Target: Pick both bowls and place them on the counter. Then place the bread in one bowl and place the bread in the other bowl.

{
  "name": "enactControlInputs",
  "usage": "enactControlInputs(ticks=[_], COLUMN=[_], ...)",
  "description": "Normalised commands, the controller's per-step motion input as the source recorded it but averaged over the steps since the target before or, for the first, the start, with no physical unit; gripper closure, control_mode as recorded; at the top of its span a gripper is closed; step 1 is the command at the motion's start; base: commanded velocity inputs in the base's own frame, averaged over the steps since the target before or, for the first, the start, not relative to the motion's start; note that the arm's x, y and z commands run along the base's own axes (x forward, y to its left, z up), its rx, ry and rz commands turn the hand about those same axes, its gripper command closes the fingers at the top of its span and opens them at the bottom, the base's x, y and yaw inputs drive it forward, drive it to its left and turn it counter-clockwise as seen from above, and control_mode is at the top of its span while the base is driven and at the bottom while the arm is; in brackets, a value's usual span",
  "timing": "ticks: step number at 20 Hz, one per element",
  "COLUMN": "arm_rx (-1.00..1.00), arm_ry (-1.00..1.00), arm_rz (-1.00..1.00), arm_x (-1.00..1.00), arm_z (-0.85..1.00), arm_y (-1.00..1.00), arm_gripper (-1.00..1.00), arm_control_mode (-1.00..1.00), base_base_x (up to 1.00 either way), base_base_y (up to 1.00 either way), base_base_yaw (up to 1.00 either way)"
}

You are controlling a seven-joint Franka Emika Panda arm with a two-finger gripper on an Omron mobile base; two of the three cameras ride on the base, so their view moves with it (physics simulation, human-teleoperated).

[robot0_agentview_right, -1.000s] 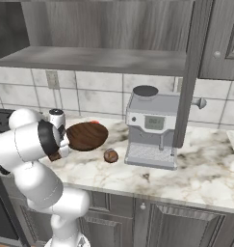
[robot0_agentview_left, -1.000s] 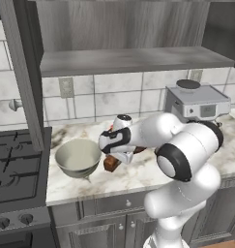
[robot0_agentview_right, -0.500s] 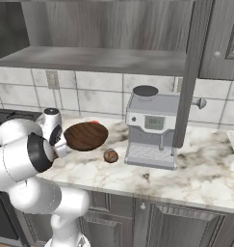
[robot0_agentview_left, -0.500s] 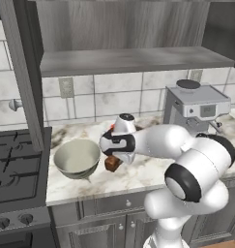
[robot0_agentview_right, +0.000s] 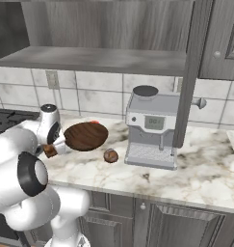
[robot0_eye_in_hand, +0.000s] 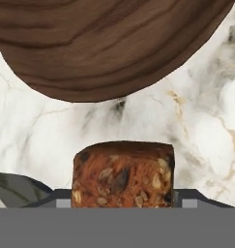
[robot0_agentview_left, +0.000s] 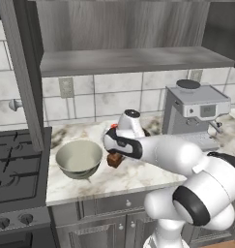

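My gripper (robot0_agentview_left: 114, 155) is shut on a dark seeded piece of bread (robot0_eye_in_hand: 123, 173), held low over the marble counter (robot0_agentview_left: 133, 177). The bread (robot0_agentview_left: 115, 159) hangs just right of the deep cream bowl (robot0_agentview_left: 79, 157), which stands upright on the counter. In the hand view the wide dark wooden bowl (robot0_eye_in_hand: 104, 43) lies just beyond the bread. From the right base view the wooden bowl (robot0_agentview_right: 86, 136) rests on the counter (robot0_agentview_right: 195, 169) beside the gripper (robot0_agentview_right: 50, 150). A second, rounder bread (robot0_agentview_right: 110, 155) sits on the counter in front of that bowl.
A grey coffee machine (robot0_agentview_left: 194, 109) stands on the counter right of the bowls, also seen as the coffee machine (robot0_agentview_right: 152, 128). The stove (robot0_agentview_left: 12, 169) borders the counter on the left. A grey wall shelf (robot0_agentview_left: 128, 60) hangs above.
The arm's elbow and body have swung outward and lower. The hand with the bread has stayed nearly in place between the two bowls, shifting only slightly.
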Motion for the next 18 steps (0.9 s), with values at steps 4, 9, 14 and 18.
enactControlInputs(ticks=[4, 9, 14, 18], arm_rx=[0.0, 0.06, 0.12, 0.09], arm_ry=[0.0, -0.01, -0.06, -0.07], arm_rz=[0.0, 0.0, 0.0, 0.0], arm_x=[-0.01, -0.08, -0.02, 0.0], arm_z=[0.5, 0.46, 0.27, 0.2], arm_y=[-0.03, 0.03, 0.25, 0.34], arm_gripper=[1.0, 1.0, 1.0, 1.0], arm_control_mode=[-1.0, -1.0, -1.0, -1.0], base_base_x=[0.0, 0.0, 0.0, 0.0], base_base_y=[0.0, 0.0, 0.0, 0.0], base_base_yaw=[0.0, 0.0, 0.0, 0.0])
